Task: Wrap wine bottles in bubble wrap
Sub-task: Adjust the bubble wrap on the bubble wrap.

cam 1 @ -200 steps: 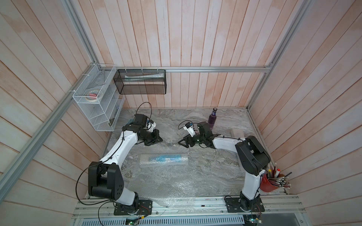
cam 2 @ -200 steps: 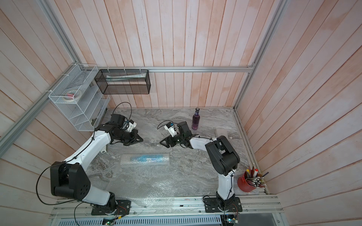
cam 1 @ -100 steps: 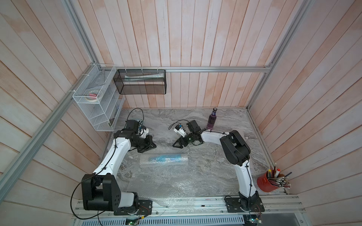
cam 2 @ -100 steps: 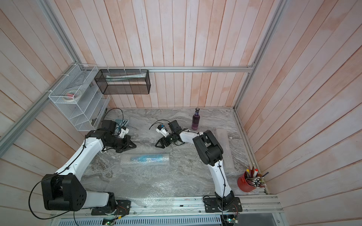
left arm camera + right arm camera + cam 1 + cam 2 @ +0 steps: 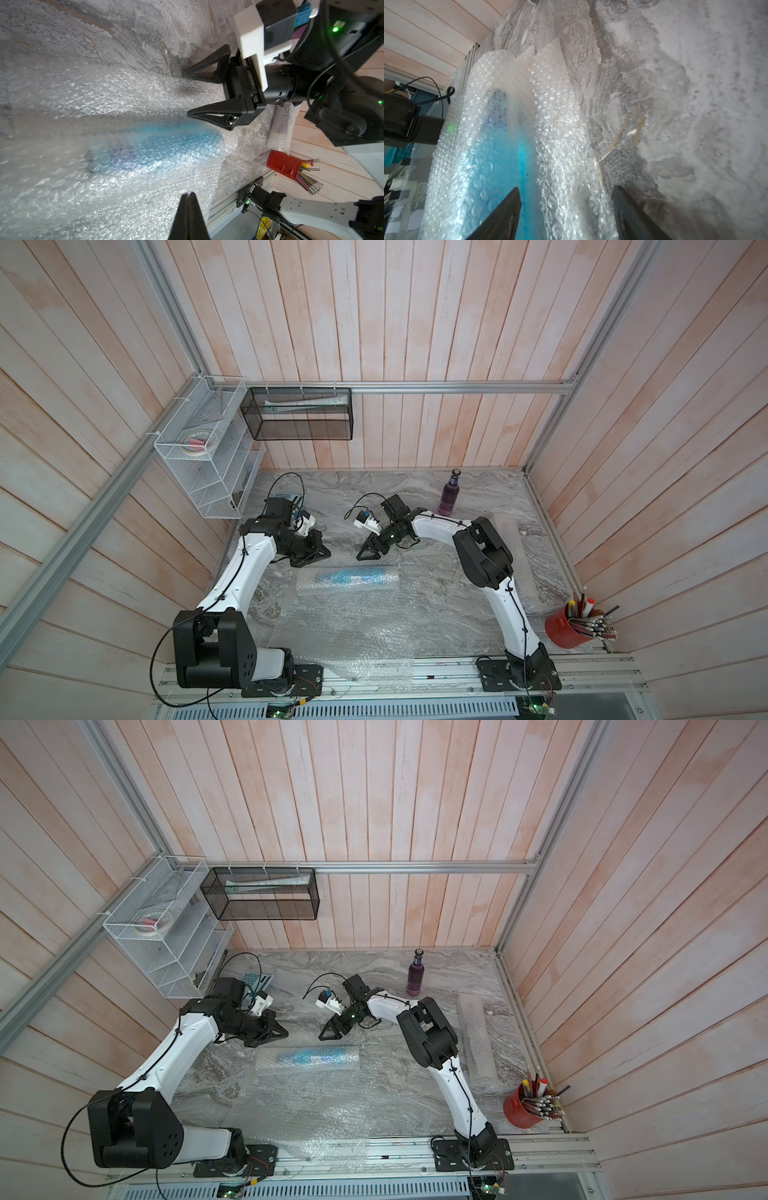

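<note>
A bright blue wine bottle (image 5: 351, 576) (image 5: 309, 1056) lies on its side mid-table, rolled inside clear bubble wrap (image 5: 128, 97) (image 5: 560, 133). A purple wine bottle (image 5: 451, 495) (image 5: 414, 977) stands upright and bare at the back. My left gripper (image 5: 319, 552) (image 5: 189, 194) is shut, just behind the roll's left end, with nothing seen between its fingers. My right gripper (image 5: 368, 552) (image 5: 566, 190) (image 5: 186, 94) is open, low over the roll's far edge, its tips straddling loose wrap beside the blue glass. A big sheet of bubble wrap (image 5: 365, 639) covers the front of the table.
A rolled tube of bubble wrap (image 5: 476, 1036) lies along the right side. A red cup of pencils (image 5: 571, 630) stands at the front right corner. White (image 5: 203, 452) and black (image 5: 301, 414) wire baskets hang on the back-left walls.
The left gripper has pulled back left and toward the front, still shut. The right gripper has slid left and down toward the wrapped blue bottle, jaws slightly narrower.
</note>
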You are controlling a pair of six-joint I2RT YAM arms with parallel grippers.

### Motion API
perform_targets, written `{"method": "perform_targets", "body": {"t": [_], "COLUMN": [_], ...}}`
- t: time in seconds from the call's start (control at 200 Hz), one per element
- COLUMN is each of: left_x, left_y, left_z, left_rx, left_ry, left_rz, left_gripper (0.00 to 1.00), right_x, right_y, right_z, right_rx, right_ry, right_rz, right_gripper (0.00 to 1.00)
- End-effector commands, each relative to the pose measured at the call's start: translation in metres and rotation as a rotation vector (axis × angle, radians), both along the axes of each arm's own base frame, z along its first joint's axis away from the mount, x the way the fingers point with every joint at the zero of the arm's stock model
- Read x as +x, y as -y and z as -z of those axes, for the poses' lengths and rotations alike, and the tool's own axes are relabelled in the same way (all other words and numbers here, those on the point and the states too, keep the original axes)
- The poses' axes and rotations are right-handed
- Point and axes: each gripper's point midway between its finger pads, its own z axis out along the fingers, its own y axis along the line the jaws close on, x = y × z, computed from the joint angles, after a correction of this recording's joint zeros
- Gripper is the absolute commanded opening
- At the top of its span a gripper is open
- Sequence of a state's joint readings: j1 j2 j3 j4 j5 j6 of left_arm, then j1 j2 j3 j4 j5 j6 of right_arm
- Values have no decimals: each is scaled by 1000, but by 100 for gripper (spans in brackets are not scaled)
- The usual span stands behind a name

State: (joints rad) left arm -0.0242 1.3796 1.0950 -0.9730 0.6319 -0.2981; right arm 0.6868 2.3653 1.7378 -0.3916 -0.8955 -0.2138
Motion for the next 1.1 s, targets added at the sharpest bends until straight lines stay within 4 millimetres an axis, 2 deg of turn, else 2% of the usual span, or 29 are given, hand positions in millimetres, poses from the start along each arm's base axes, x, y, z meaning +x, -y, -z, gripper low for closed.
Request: {"method": "perform_targets", "body": {"t": [0.0, 0.34, 0.425, 0.59, 0.94, 1.095], "left_x": [-5, -3, -3, 0, 4, 5], "left_y": [1, 2, 2, 2, 1, 1], "left_z": [-1, 4, 5, 4, 2, 1], "left_rx": [-15, -21, -22, -21, -12, -11], "left_ry": [6, 1, -1, 1, 2, -1], "left_rz": [17, 17, 16, 15, 17, 18], "left_gripper": [0, 0, 0, 0, 0, 0], "right_x": [-26, -15, -11, -10, -30, -46], "right_y": [9, 2, -2, -5, 0, 3], "right_z": [27, 19, 8, -12, -47, -54], "right_rx": [-81, -59, -33, 15, 98, 119], "right_ry": [-124, -98, -77, -49, -50, -71], "right_rz": [-42, -30, -26, -41, -94, -133], "right_gripper": [66, 38, 29, 19, 21, 23]}}
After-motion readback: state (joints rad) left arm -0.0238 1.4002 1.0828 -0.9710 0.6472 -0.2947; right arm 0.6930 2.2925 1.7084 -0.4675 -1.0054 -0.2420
